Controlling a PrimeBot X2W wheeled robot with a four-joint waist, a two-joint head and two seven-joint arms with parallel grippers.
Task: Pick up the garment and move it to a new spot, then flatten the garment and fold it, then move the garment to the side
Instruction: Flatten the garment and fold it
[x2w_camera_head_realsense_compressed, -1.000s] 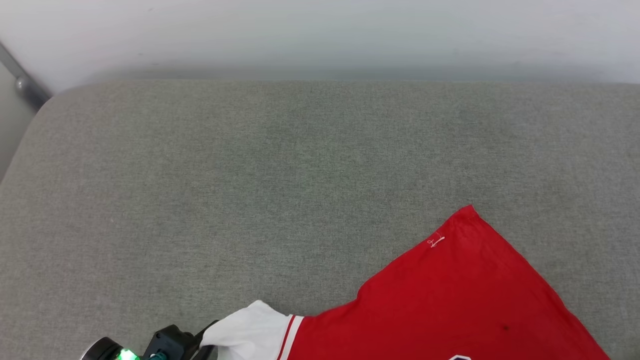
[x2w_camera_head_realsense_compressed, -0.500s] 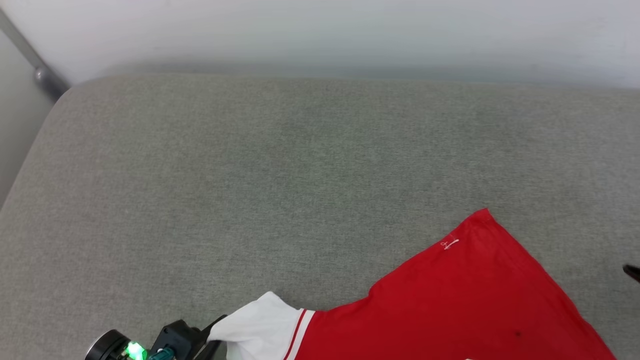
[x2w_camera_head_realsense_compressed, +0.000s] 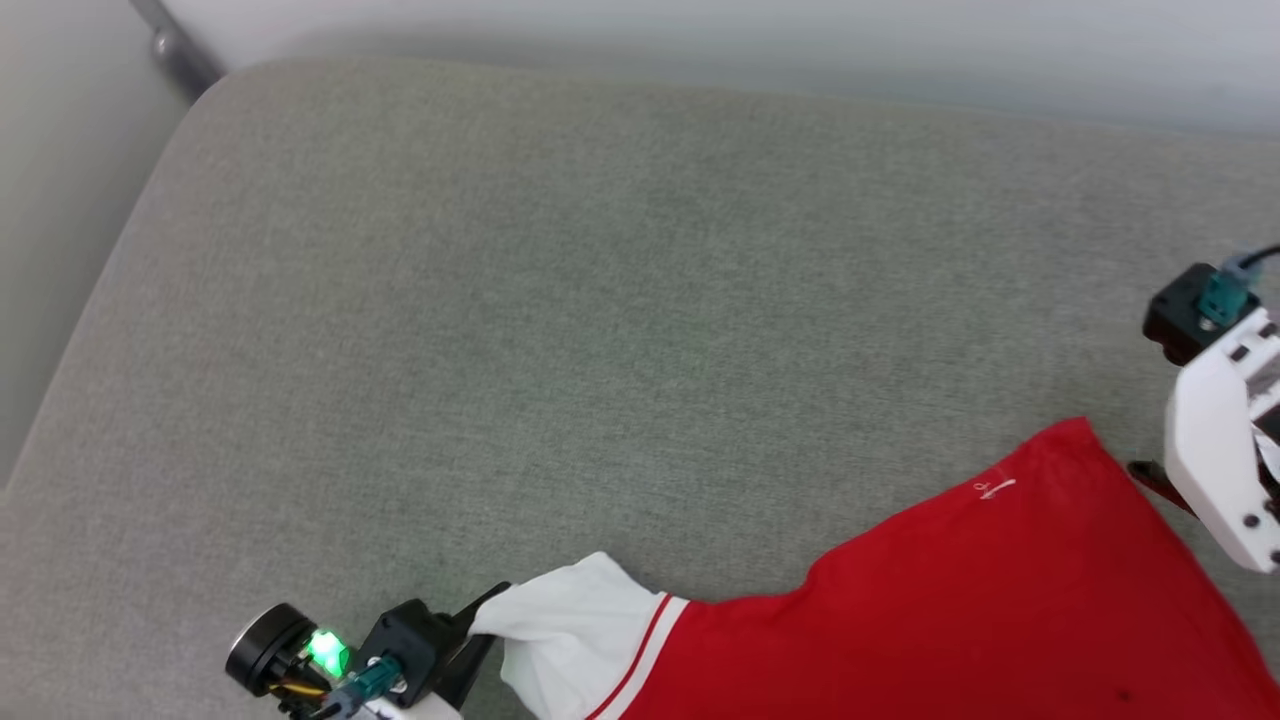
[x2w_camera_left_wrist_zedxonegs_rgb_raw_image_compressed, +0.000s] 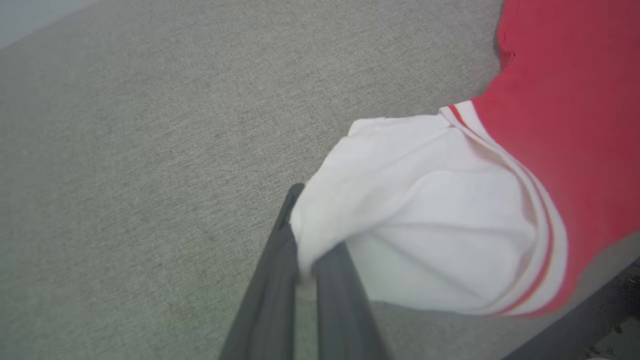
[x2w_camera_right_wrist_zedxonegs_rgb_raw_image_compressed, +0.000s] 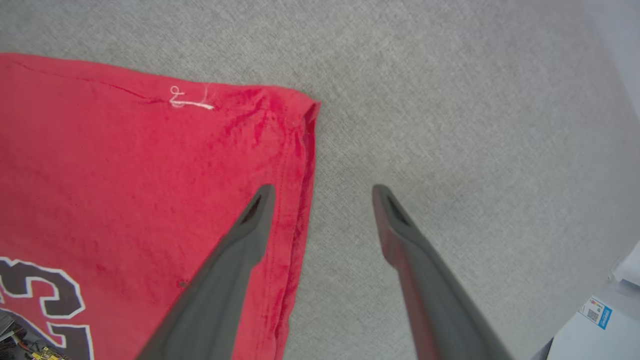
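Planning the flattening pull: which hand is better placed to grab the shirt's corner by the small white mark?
Right. The right hand is open, astride the garment's edge near that corner; the left hand is shut on the white sleeve at the far end.

Head view high above cushion (x2w_camera_head_realsense_compressed: 600, 300), wrist views close; all share garment (x2w_camera_head_realsense_compressed: 1000, 600)

Soft matt cloth garment (x2w_camera_head_realsense_compressed: 950, 620); rough grey woven fabric cushion (x2w_camera_head_realsense_compressed: 600, 300), also matt
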